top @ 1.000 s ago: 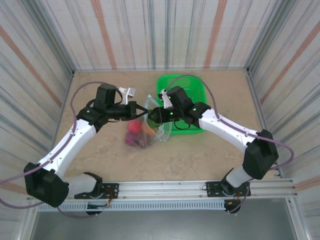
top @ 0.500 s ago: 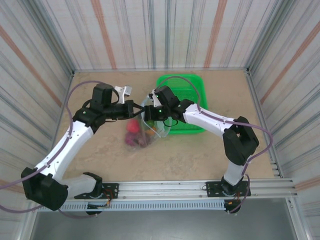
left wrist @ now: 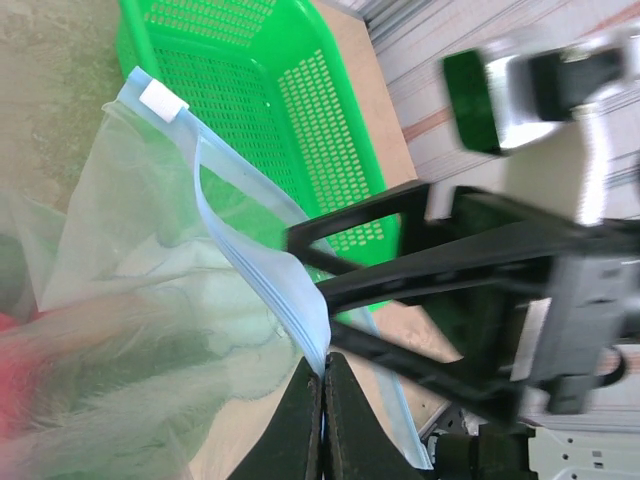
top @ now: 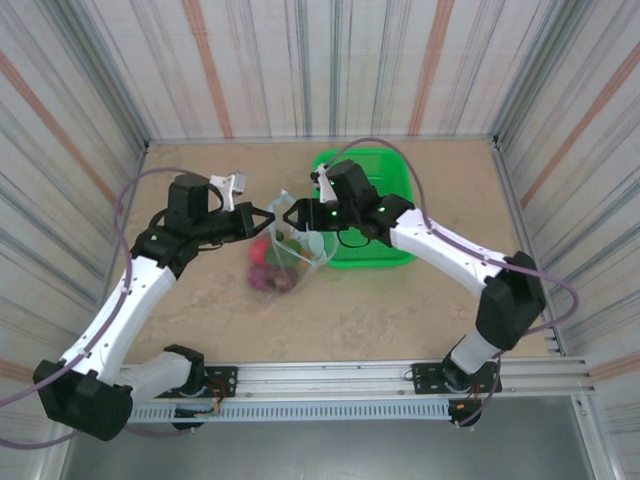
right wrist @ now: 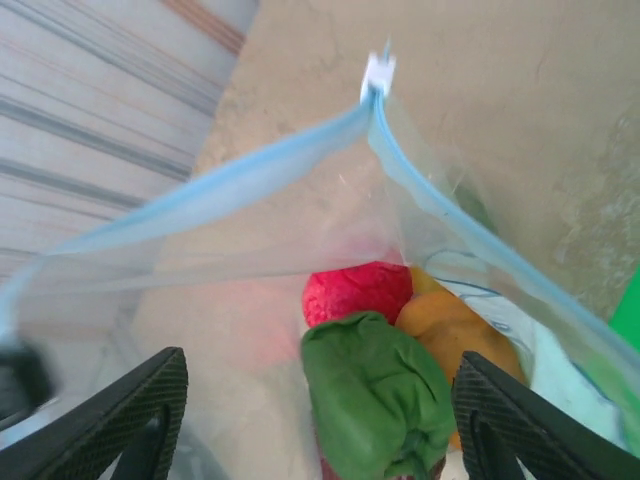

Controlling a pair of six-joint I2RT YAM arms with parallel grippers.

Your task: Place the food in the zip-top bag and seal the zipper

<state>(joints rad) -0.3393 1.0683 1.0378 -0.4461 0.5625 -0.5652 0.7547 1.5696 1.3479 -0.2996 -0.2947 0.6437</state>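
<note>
The food (top: 266, 265) lay inside the zip-top bag (top: 292, 255). From the right wrist a red piece (right wrist: 355, 290), a green piece (right wrist: 375, 400) and an orange piece (right wrist: 455, 330) were heaped together at the bottom. From above, red and purple showed through the clear plastic.

The bag sat near the middle of the surface (top: 420, 300), with its belly resting there and its mouth lifted, open and facing upward. The zipper (right wrist: 250, 165) formed the bag's long top edge. Its two pale blue strips met at a white slider (right wrist: 378, 72) at the far end and parted in a V toward the arms.

The left tool (left wrist: 322, 362) was clamped tight on the near part of the zipper, the blue strip pinched between its two black fingers. The right tool (right wrist: 320, 355) hung over the mouth with its fingers spread wide, one to either side of the opening. Whether they touched the plastic was hard to tell from these views.

A green mesh basket (left wrist: 250, 90) stood just beside the bag, on the right arm's side.
</note>
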